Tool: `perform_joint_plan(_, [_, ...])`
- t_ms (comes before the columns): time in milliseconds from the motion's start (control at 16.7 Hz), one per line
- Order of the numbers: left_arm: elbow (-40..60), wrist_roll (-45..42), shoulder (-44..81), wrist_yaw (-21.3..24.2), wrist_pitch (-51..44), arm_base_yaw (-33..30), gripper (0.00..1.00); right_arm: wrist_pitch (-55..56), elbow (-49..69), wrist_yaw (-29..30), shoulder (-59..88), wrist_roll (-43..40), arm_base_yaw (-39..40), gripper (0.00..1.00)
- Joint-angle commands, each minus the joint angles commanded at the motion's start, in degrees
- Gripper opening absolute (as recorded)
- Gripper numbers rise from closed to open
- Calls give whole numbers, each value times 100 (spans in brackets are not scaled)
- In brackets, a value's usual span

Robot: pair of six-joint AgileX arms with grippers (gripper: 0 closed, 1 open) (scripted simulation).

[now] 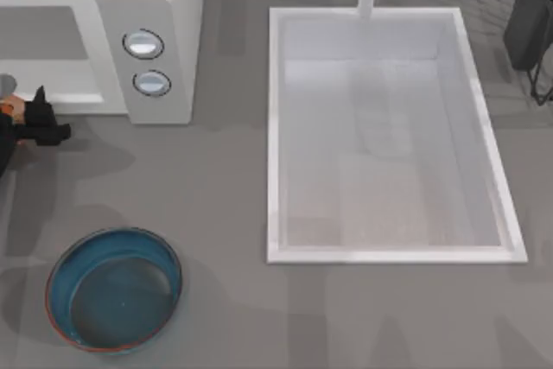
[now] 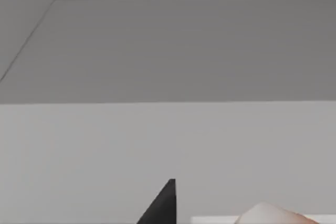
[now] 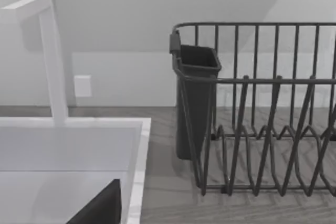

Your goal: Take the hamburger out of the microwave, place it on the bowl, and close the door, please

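Bowl (image 1: 114, 289): lower left of the top view, upright on the table (image 1: 225, 196), nothing in it.
Left gripper (image 1: 39, 123): left edge of the top view, just in front of the microwave's open cavity; a small orange-tan piece, apparently the hamburger (image 1: 9, 106), sits against it at the frame edge. Grasp cannot be confirmed.
Left wrist view: one dark fingertip (image 2: 160, 205) and a whitish rounded bun (image 2: 273, 214) at the bottom edge, before the cavity's pale walls.
Microwave (image 1: 164, 6): upper left, two knobs (image 1: 143, 43) facing the table.
Sink (image 1: 389, 252): centre right.
Right arm (image 1: 529, 15): out of the top view, facing the sink and rack (image 3: 262, 129); fingers' state cannot be told.
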State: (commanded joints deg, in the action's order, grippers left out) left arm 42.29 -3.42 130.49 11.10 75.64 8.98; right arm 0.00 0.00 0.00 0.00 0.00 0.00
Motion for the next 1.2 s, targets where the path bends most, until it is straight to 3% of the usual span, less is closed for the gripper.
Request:
perform_joint_plan(300, [34,-4,-218,-4,-235,-43,0,0,0,0,0,0,0,100])
perform_joint_plan(840, [88,-14,-2183,-28,-2273,-37,0,0,0,0,0,0,0,100])
perform_joint_plan(1200, [80,-23,-2293,-28,-2386,-40,0,0,0,0,0,0,0,100])
